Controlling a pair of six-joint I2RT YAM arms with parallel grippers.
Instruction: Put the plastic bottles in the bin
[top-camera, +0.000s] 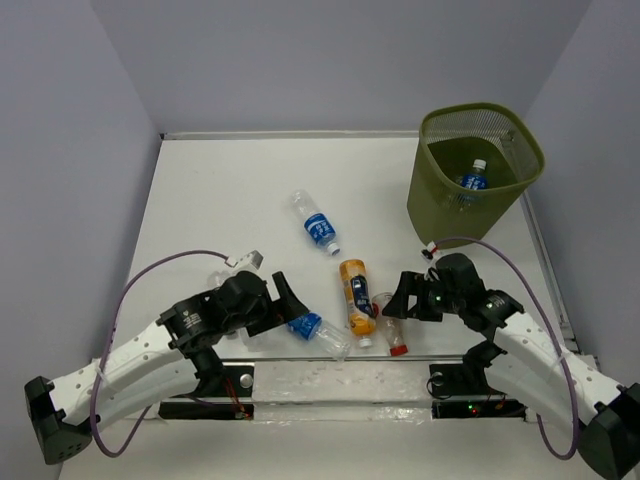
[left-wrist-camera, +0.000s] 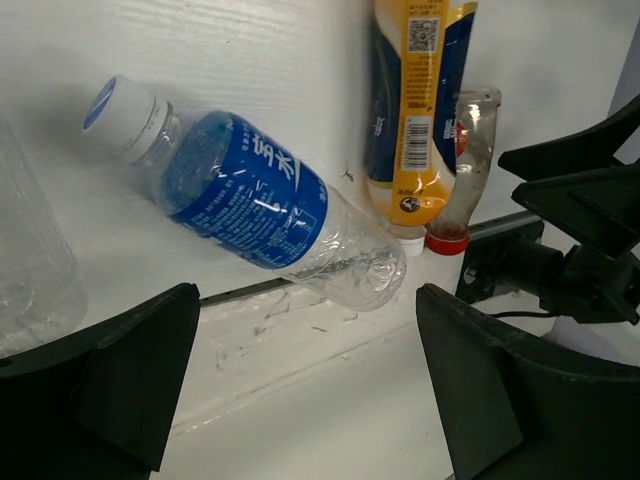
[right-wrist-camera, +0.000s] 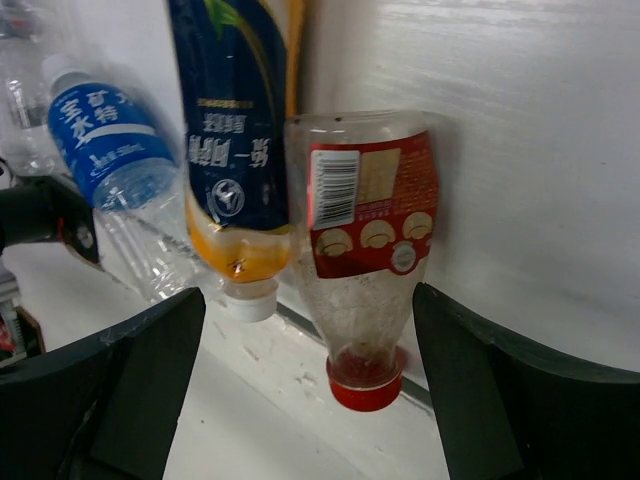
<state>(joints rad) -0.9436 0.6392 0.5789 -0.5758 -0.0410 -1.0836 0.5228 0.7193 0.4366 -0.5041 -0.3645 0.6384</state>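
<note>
two pairs of jaws stand wide open, holding nothing. we see our left gripper (left-wrist-camera: 300, 345) facing a clear plastic bottle with a blue label (left-wrist-camera: 250, 205), lying just left of the orange plastic bottle (top-camera: 355, 292). our right gripper (right-wrist-camera: 312, 360) faces a clear red-capped bottle with a red label (right-wrist-camera: 365, 250), just right of the orange bottle. another blue-labelled clear bottle (top-camera: 318, 228) lies beyond the orange one; well beyond and right of it, the olive-green wire-mesh bin (top-camera: 432, 205) holds one more blue-labelled bottle (top-camera: 472, 180).

bin (top-camera: 432, 195): upright, far-right | blue-labelled bottle (top-camera: 472, 180): inside | other bottles (top-camera: 356, 295): lying flat, near-centre
</note>
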